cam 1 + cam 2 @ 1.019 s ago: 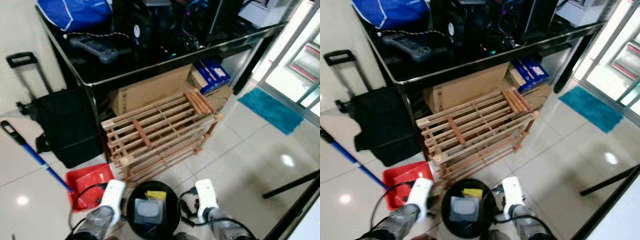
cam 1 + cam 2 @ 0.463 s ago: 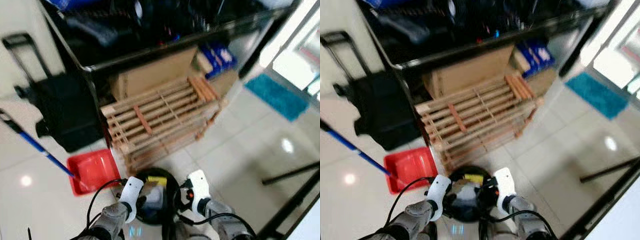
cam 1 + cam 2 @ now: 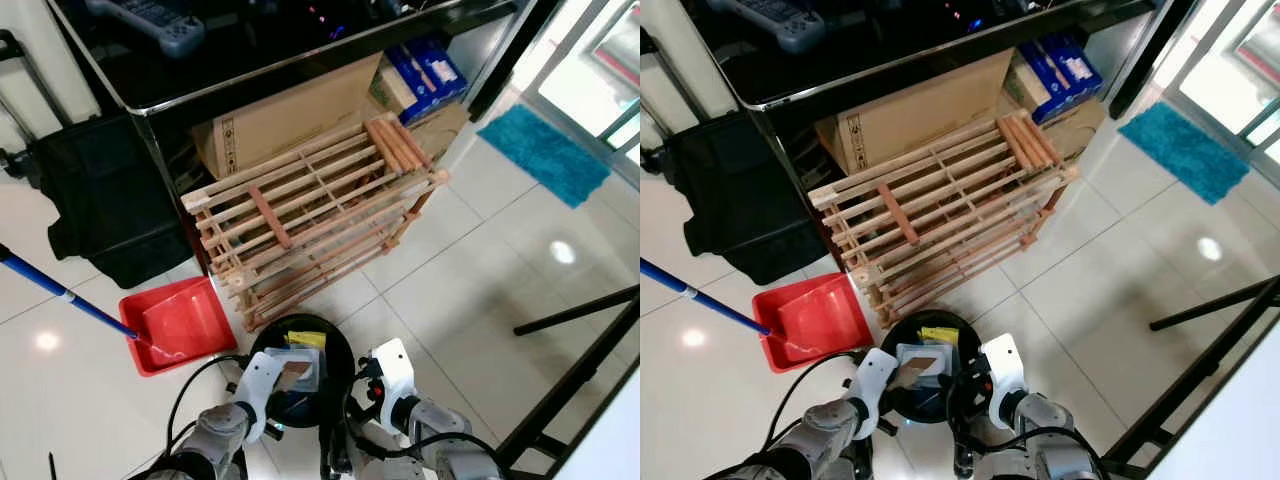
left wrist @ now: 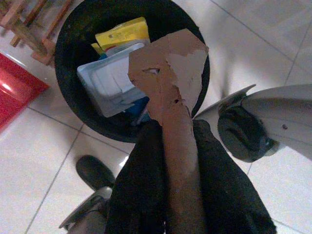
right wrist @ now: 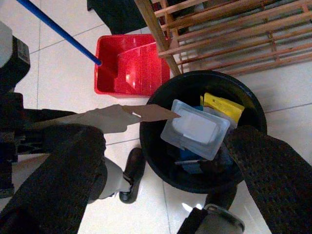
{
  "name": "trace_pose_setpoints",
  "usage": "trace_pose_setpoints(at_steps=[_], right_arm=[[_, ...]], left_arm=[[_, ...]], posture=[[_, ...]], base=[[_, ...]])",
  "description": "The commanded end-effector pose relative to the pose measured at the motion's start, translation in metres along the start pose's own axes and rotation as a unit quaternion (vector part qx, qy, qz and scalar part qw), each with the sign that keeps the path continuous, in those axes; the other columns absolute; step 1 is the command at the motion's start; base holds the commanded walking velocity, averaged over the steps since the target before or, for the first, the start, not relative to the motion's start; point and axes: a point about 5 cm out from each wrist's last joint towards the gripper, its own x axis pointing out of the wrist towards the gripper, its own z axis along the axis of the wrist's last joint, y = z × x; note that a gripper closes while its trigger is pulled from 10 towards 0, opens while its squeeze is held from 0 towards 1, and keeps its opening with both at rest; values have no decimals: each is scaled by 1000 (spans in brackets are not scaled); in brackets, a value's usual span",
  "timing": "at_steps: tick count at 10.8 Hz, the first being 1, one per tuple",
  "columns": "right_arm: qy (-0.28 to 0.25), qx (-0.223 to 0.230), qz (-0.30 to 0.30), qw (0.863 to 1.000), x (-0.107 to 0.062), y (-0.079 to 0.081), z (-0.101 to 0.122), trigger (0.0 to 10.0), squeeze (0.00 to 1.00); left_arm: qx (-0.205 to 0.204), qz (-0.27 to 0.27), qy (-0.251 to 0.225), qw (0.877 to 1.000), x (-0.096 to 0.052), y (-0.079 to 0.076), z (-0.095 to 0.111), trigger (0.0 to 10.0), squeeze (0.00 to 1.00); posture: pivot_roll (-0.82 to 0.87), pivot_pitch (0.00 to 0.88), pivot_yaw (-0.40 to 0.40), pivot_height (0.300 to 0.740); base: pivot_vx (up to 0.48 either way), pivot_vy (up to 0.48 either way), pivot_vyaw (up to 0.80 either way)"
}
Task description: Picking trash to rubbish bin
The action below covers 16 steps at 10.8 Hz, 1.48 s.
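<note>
Your left gripper [image 4: 168, 146] is clamping a torn piece of brown cardboard [image 4: 170, 73] between its two black fingers, and that scrap is now reaching out over the open mouth of the black rubbish bin [image 3: 335, 345]. A second ago both arms were flanking the bin with the card not yet showing above it; since then the head camera has also tipped down and closer, so the wider shift in the scene is the camera's, not the furniture's. To my eye you are sitting at the release step: the scrap looks placed to fall inside if you let go.

Your right gripper [image 5: 161, 161] is hovering beside the bin with its fingers spread wide apart and nothing between them.

Inside the bin you are looking at a pale blue plastic tray [image 5: 195, 129] lying on top, a yellow packet [image 5: 224, 107] behind it, and something darker blue underneath that I cannot identify.

Just beside the bin, a red dustpan [image 3: 180, 322] on a blue handle [image 3: 65, 296] is resting on the tiles, holding nothing I can make out. Behind both, a wooden slatted rack [image 3: 315, 215] is standing upright in front of a cardboard box [image 3: 290, 115].
</note>
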Motion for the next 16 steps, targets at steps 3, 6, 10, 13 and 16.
trace_pose_setpoints(at_steps=[3, 6, 10, 13, 16], right_arm=[[19, 12, -3, 1000, -8, 1, -8, 10000, 0], [24, 16, -3, 1000, -8, 4, -9, 10000, 0], [29, 19, -3, 999, -9, 5, -11, 10000, 0], [37, 24, -9, 999, -7, 4, -14, 10000, 0], [74, 22, -138, 988, -8, -29, -28, 10000, 0]], left_arm=[[16, 4, 13, 1000, -1, -4, -9, 10000, 1000], [24, 6, 11, 1000, -1, -2, -7, 10000, 1000], [25, 7, 9, 1000, -1, -1, -6, 10000, 1000], [23, 24, 4, 999, -1, 3, -4, 10000, 0], [-1, 109, 10, 994, -11, 25, -17, 10000, 0]], posture=[[-117, 305, -127, 740], [-114, 311, -125, 740], [-111, 323, -127, 740], [-94, 307, -124, 740], [-41, 229, -99, 740]], base=[[0, 0, 0], [0, 0, 0], [0, 0, 0], [0, 0, 0], [0, 0, 0]])
